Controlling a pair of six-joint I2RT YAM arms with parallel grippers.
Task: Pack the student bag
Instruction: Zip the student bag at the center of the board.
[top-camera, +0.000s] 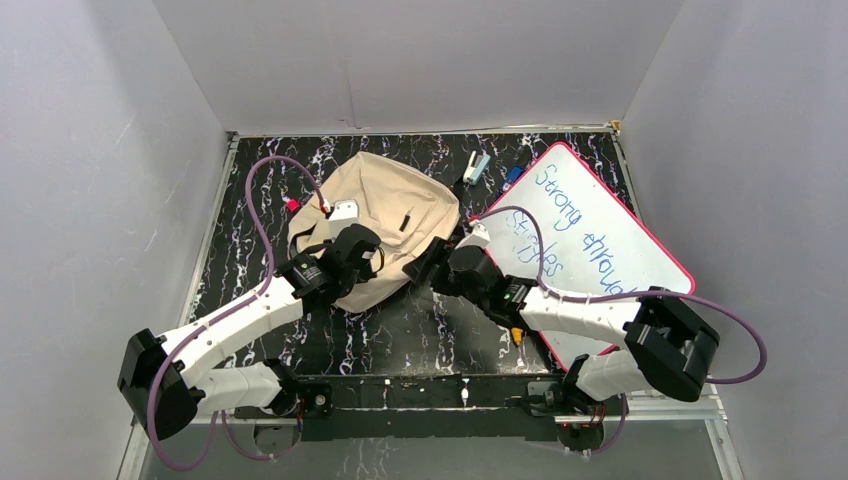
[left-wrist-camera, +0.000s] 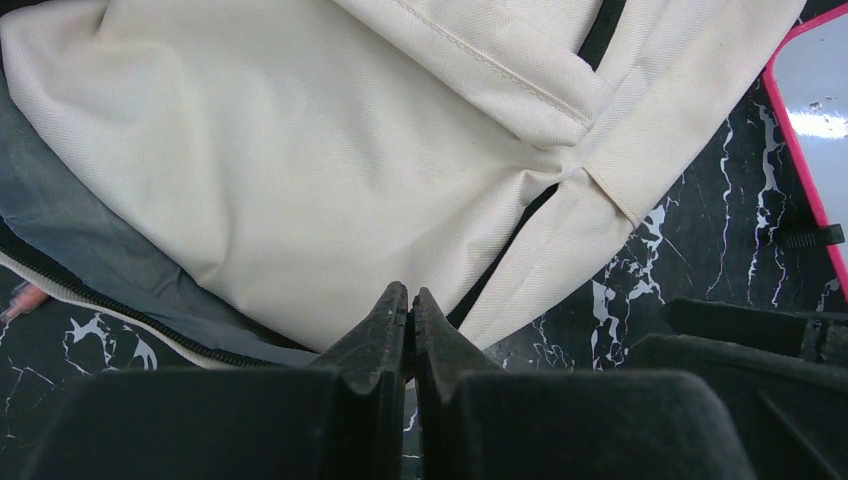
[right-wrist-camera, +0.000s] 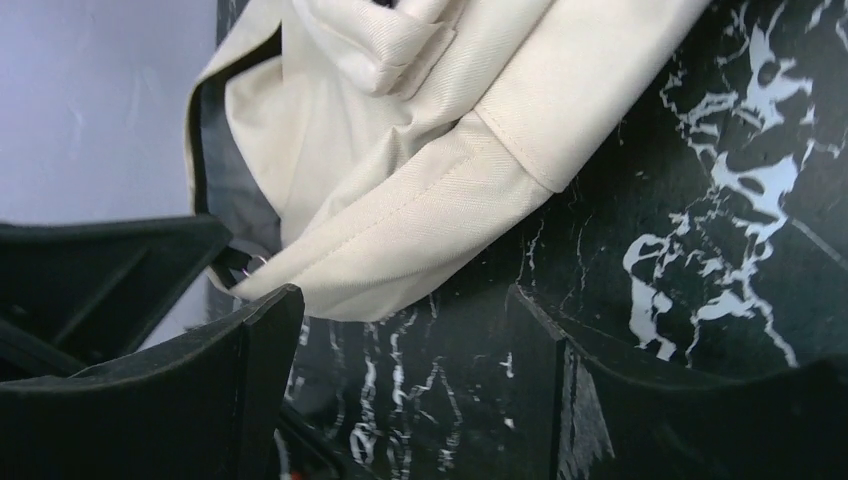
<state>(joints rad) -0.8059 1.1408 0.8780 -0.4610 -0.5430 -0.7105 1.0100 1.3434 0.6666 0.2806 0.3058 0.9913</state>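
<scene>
— Top view from where?
— From high up, behind the left arm (top-camera: 240, 320) and the right arm (top-camera: 585, 315). Facing down, far off, taking in the whole black table (top-camera: 400, 335).
— And the left wrist?
— Right up close. Peeking over the left fingers (left-wrist-camera: 375, 335) at the cream bag (left-wrist-camera: 300, 170), with a bit of whiteboard (left-wrist-camera: 815, 100) on the right.
— Right wrist?
— Close too, low by the table. Peeking between the right fingers (right-wrist-camera: 250, 350) at a bag corner, grey wall (right-wrist-camera: 90, 100) behind.
— Same stuff anywhere?
— Bag and table, in all three.
</scene>
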